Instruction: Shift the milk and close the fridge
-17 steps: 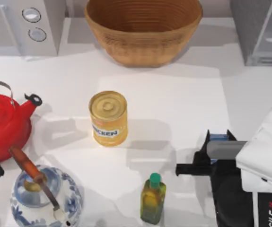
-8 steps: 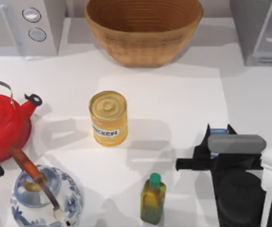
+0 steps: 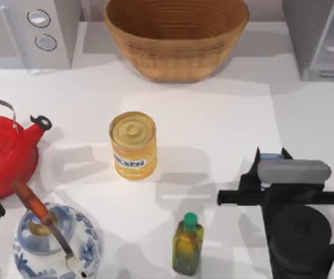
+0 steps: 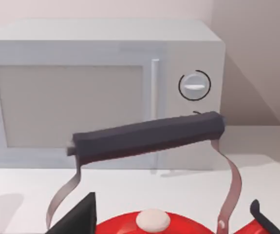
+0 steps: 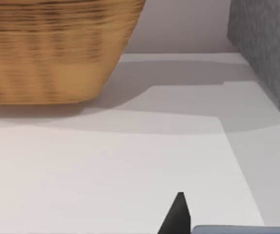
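The milk shows as a small blue top between the black fingers of my right gripper, at the table's right side; the rest of the carton is hidden under the gripper. In the right wrist view its blue top lies by one black fingertip. The gripper is shut on it. The fridge stands at the back right, grey with a pale door panel, and its grey side shows ahead of the right wrist. My left gripper is parked open over the red kettle at the left edge.
A large wicker basket sits at the back middle, and a light grey appliance with round knobs at the back left. A yellow can stands mid-table, a green-capped oil bottle near the front, and a blue-and-white teapot at the front left.
My right gripper has moved toward the back of the table and slightly right, carrying the milk with it. The left arm has stayed still.
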Controlling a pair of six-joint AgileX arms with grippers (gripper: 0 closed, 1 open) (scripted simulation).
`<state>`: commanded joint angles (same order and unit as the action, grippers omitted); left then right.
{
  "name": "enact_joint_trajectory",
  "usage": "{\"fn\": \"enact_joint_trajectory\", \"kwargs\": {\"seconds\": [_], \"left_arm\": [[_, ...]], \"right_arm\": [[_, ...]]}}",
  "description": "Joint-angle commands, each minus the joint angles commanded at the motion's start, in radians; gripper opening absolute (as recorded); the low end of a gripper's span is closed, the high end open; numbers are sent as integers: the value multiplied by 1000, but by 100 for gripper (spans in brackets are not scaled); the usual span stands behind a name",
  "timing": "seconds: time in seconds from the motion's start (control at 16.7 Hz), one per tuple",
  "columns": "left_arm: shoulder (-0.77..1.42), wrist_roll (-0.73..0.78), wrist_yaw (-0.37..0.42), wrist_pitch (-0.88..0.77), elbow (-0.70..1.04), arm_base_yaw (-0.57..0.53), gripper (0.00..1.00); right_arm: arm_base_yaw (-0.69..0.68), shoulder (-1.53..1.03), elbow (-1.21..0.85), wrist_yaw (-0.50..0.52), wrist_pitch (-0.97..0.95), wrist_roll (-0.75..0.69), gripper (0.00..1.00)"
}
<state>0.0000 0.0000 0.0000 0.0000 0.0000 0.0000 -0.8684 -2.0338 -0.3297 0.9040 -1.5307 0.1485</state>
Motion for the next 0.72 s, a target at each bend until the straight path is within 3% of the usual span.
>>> {"fn": "enact_joint_trajectory", "kwargs": {"seconds": [0.3, 0.72], "left_arm": [[0, 0, 0, 0, 0, 0, 100], [0, 0, 0, 0, 0, 0, 100]], "right_arm": [[108, 70, -14, -109, 48, -17, 0], [563, 329, -41, -572, 259, -85, 0]]}}
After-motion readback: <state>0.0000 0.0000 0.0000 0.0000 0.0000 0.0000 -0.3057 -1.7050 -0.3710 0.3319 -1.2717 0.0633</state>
